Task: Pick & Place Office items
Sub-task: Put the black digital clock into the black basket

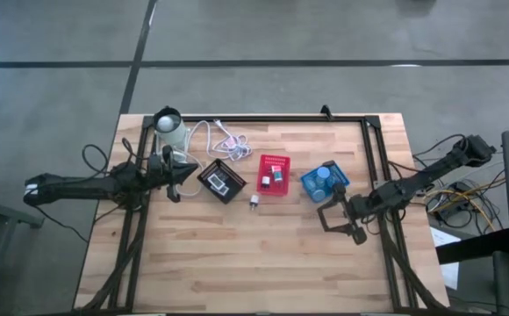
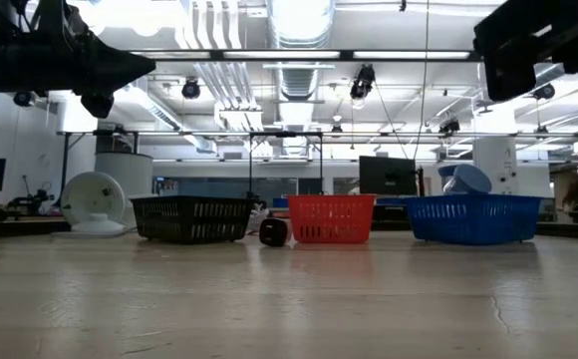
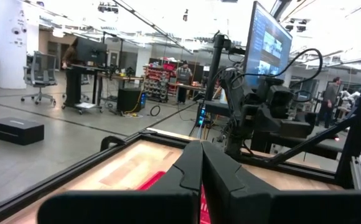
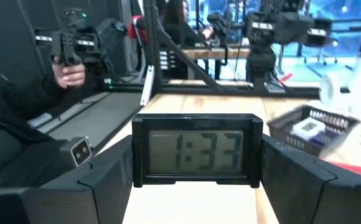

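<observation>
right gripper point(image 4: 196, 180) squeezes the little black clock point(image 4: 196, 151) | carry it level toward the blue bin point(image 1: 326, 182) at 11 o'clock | left gripper point(image 3: 200, 177) pinched closed, waiting by the black bin point(image 1: 222, 180)

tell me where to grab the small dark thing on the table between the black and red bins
Probably from straight above, closing across the body of the small dark item. It sits low on bare wood, clear of the black bin and the red bin, so nothing blocks a top approach. The left gripper, shut on nothing, looks free.
</observation>
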